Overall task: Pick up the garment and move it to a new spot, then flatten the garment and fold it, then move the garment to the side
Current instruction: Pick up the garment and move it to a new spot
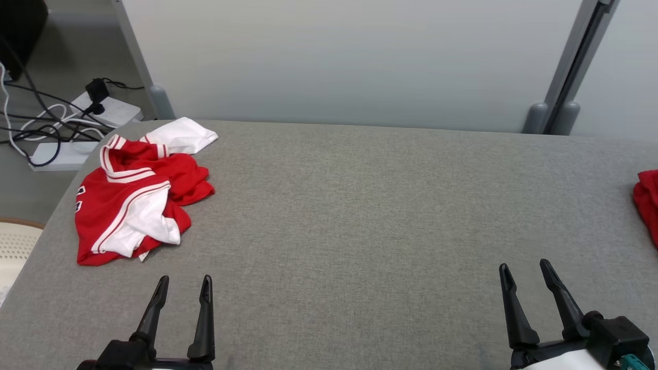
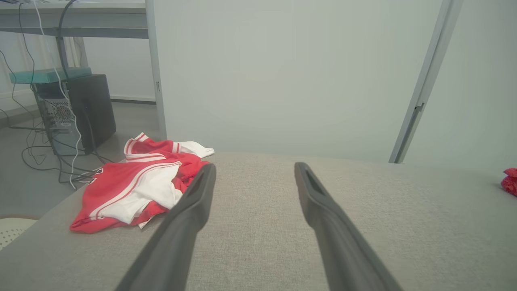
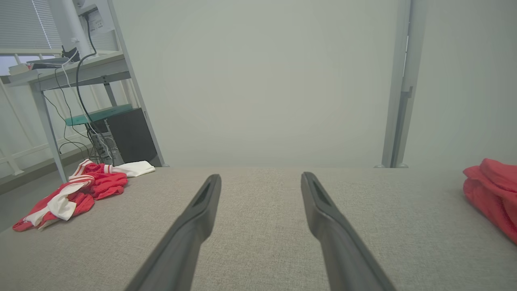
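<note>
Garment (image 1: 136,205) lies crumpled far left, beyond left gripper (image 1: 185,281), well apart from right gripper (image 1: 524,266); both finger pairs spread, empty.

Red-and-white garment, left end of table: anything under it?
The garment lies crumpled on the grey table, whose cloth shows at its edges. Its folds cover the patch beneath, so anything small there cannot be seen.
</note>
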You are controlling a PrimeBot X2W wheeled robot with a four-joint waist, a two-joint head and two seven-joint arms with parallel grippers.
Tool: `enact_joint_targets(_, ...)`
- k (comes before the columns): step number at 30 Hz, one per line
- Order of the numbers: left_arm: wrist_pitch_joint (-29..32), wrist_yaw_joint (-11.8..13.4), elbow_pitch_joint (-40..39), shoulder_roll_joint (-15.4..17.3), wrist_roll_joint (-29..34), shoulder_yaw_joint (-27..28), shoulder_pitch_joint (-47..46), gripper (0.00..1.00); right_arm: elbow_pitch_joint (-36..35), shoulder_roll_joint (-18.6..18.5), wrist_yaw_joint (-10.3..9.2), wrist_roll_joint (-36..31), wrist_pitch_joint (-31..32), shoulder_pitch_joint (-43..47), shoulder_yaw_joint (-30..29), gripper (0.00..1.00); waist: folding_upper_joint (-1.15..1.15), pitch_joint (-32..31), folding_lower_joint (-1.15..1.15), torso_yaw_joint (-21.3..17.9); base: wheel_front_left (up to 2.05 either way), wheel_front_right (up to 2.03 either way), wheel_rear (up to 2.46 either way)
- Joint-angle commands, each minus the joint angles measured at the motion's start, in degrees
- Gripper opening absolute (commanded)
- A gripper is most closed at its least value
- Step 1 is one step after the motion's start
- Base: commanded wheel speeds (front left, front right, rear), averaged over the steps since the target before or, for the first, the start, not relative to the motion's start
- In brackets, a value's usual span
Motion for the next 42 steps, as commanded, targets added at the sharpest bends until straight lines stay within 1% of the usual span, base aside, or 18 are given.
enact_joint_targets(1,-0.34,0.14,-1.74,0.12,0.33,1.92,-2.82,1.00,-1.88,-0.54,0.00,0.18,-0.34,-1.44,1.50,1.00,0.00,0.21,0.00,1.33,0.00,0.00,0.00)
enact_joint_targets(13,-0.34,1.18,-3.19,0.12,-0.40,1.56,-2.71,1.00,-2.49,-0.53,0.00,0.16,-0.34,-1.77,2.57,1.00,0.00,0.62,0.00,9.26,0.00,0.00,0.00)
enact_joint_targets(25,-0.34,1.66,-3.53,0.12,-0.64,1.64,-2.68,1.00,-2.52,-0.53,0.00,0.15,-0.34,-1.56,3.51,1.00,0.00,0.43,0.00,15.88,0.00,0.00,0.00)
enact_joint_targets(35,-0.34,1.99,-3.66,0.12,-0.78,1.80,-2.59,1.00,-2.77,-0.53,0.00,0.54,-0.34,-1.40,4.36,1.00,0.00,0.00,0.00,20.06,0.00,0.00,0.00)
enact_joint_targets(42,-0.34,2.45,-3.67,0.11,-0.98,1.73,-2.33,1.00,-2.73,-0.53,0.00,0.48,-0.34,-1.24,4.65,1.00,0.00,-0.36,0.00,21.56,0.00,0.00,0.00)
